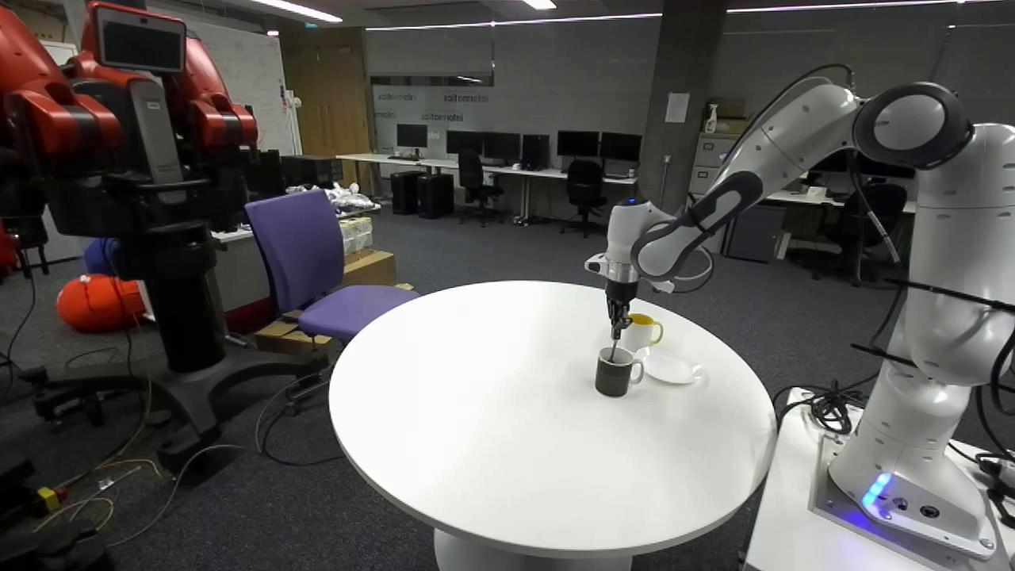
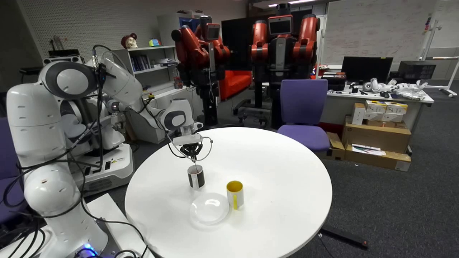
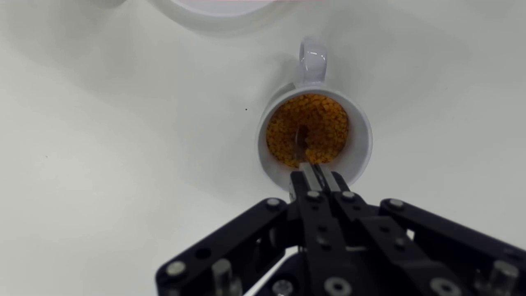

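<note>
Spoon [image 3: 301,144], or a utensil much like one, hangs nearly upright from the gripper [image 3: 315,167], which is clenched on the upper part of its thin handle. The lower end is inside the dark mug [image 1: 612,379], at the orange grains [image 3: 328,119]; from where I stand, how deep it sits in them cannot be told. The fingertips stand just above the mug's rim and look apart from it.

Handling, spoon: judged light and stiff, with a smooth, narrow handle. It offers little surface to the pads and may swivel under a sideways push. Take hold high on the handle, square between the pads.

Handling, mug: looks like glazed ceramic, so rigid, slick and liable to chip; with its contents, probably much heavier than the spoon. It stands upright on the table [image 1: 476,428], its white handle turned toward the plate [image 2: 209,209]. Take hold by that handle, or across the outer wall below the rim. The grains look dry and loose and would likely spill if the mug were tipped.

The plate lies near the mug, not touching it. A yellow-lined mug [image 2: 235,194] stands just beside the plate; I cannot tell whether they touch.
</note>
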Available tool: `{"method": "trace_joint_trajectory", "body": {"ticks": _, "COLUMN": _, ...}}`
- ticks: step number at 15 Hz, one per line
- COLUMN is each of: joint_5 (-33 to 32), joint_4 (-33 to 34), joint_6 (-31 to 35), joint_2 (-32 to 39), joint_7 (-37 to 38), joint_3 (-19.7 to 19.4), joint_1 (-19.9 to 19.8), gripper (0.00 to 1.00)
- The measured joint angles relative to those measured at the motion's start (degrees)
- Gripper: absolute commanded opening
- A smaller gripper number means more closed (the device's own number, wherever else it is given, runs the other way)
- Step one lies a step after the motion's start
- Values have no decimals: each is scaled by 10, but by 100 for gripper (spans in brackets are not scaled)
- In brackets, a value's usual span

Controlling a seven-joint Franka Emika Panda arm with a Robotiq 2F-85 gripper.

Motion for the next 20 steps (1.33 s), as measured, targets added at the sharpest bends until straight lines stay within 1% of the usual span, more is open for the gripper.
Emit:
{"method": "trace_joint_trajectory", "body": {"ticks": 8, "joint_5": 2, "joint_4": -2, "joint_6": 0, "joint_2": 1, "joint_7": 0, "joint_3": 16, "joint_1": 2, "gripper": 1}}
{"method": "trace_joint_trajectory", "body": {"ticks": 20, "joint_5": -3, "joint_4": -4, "joint_6": 0, "joint_2": 1, "joint_7": 0, "joint_3": 3, "joint_1": 0, "gripper": 1}}
